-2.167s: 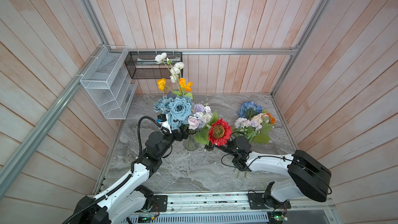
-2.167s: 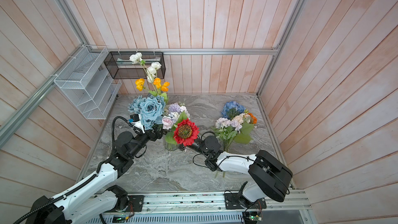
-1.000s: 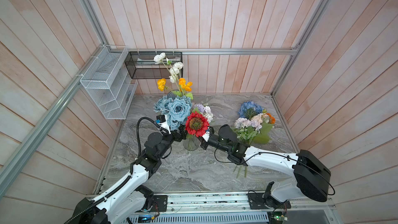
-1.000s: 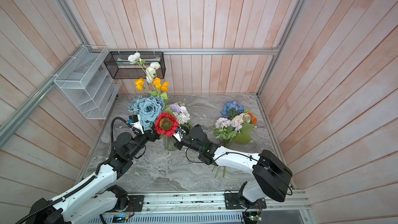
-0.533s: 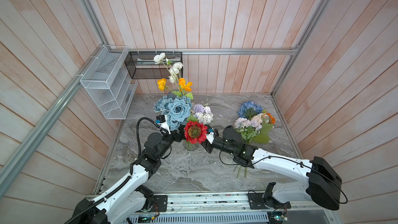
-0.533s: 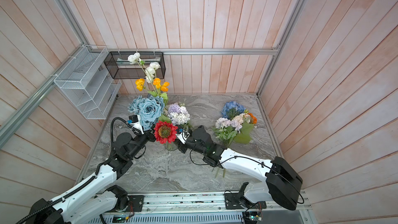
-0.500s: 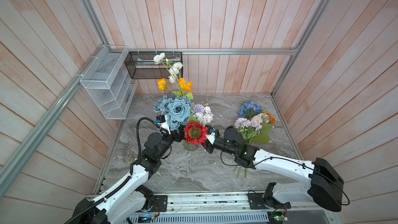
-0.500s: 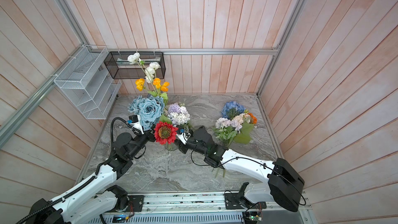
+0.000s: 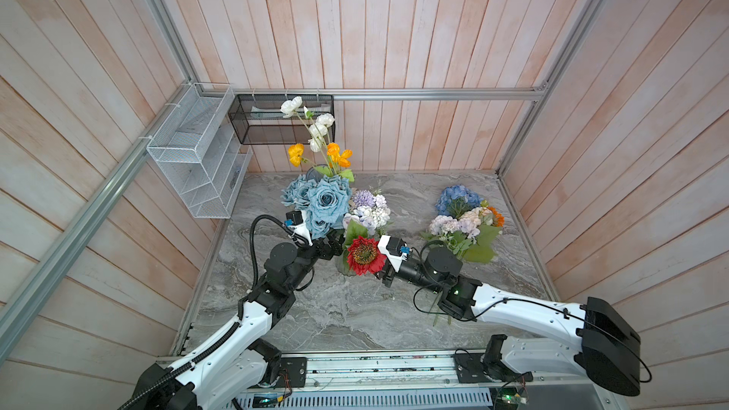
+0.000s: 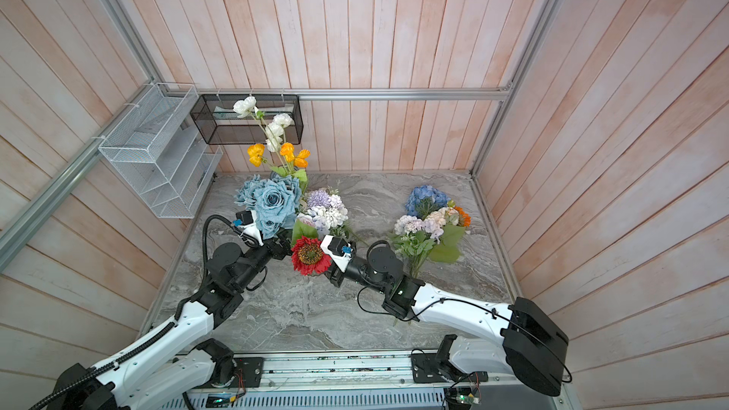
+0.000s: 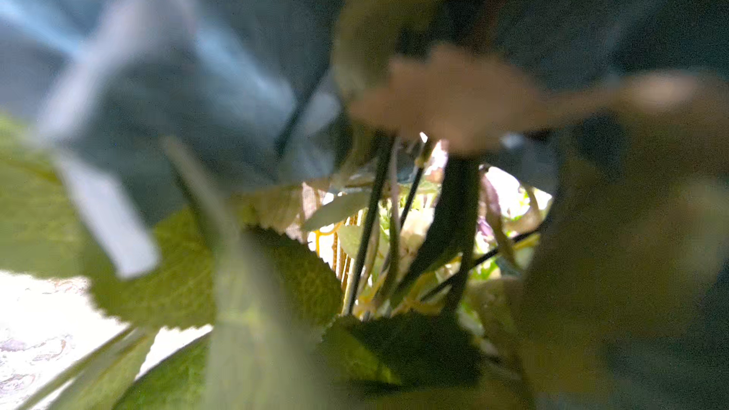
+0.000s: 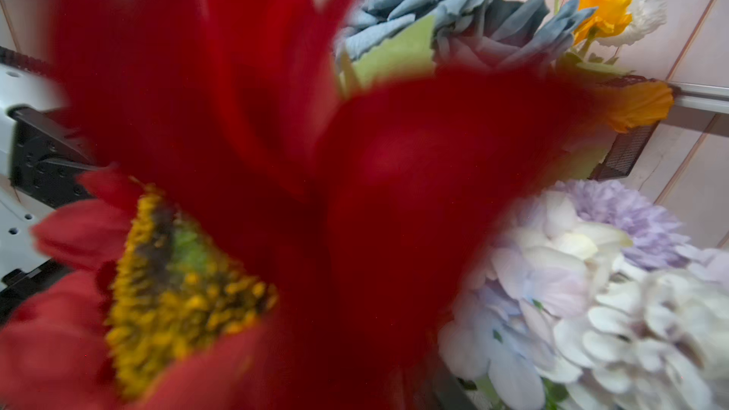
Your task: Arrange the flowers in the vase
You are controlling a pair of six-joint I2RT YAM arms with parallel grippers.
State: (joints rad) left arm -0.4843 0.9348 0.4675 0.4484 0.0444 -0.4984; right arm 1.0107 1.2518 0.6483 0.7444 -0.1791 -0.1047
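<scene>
The glass vase (image 9: pixel 340 266) stands left of the table's middle, mostly hidden by its flowers: dusty-blue roses (image 9: pixel 325 201), orange and white poppies (image 9: pixel 335 153), a lilac-white spray (image 9: pixel 369 209) and a red sunflower (image 9: pixel 365 256) at the front. My right gripper (image 9: pixel 384 270) sits right against the sunflower; its fingers are hidden, and red petals (image 12: pixel 173 289) fill the right wrist view. My left gripper (image 9: pixel 329 246) stands open at the vase's left under the roses. The left wrist view shows only blurred blue petals, stems (image 11: pixel 371 230) and leaves.
More flowers lie at the right of the marble table: a blue hydrangea (image 9: pixel 455 195), peach roses (image 9: pixel 475 214) and a lilac bunch (image 9: pixel 449 224), their stems running under my right arm. A white wire rack (image 9: pixel 197 159) and a black mesh basket (image 9: pixel 276 120) hang on the walls.
My right gripper carried the red sunflower left over the vase, then lowered it among the other flowers. The left arm has stayed where it was.
</scene>
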